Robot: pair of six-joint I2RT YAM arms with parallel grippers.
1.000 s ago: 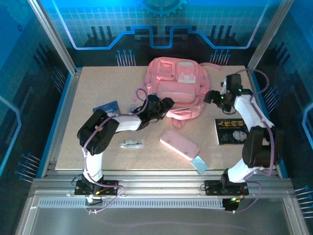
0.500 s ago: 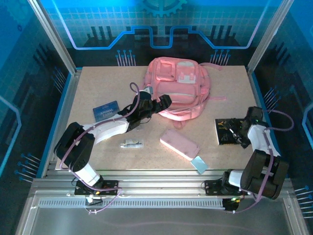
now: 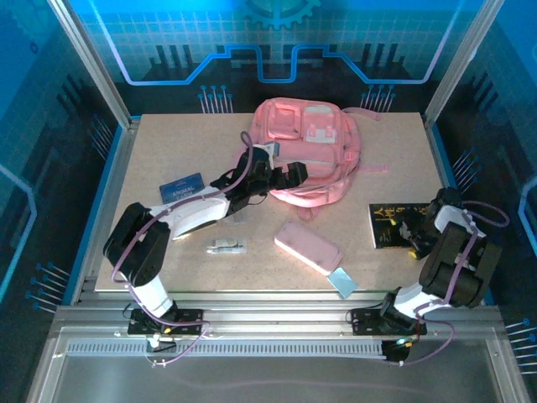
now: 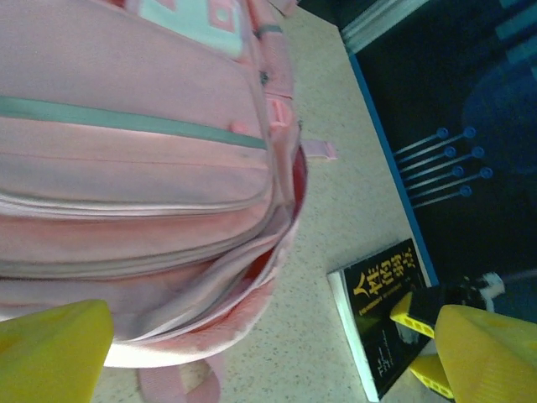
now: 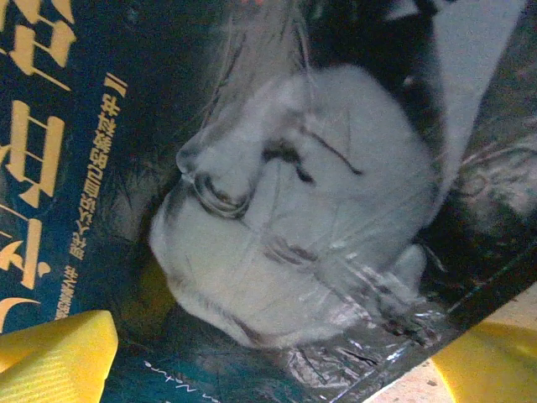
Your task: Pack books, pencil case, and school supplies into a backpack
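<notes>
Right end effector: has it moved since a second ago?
Yes. The right end effector swung from beside the backpack down the view, now over the book.

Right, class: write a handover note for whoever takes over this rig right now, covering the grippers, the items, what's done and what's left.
Left gripper: open, at the pink backpack's front edge, holding nothing.
Right gripper: open, close over the black book on the table's right side.
Lying on the table: blue book at left, pen-like stick, pink pencil case, pale blue rectangle by the near edge.
Done: nothing seen packed.
Left: put every item into the backpack.
</notes>
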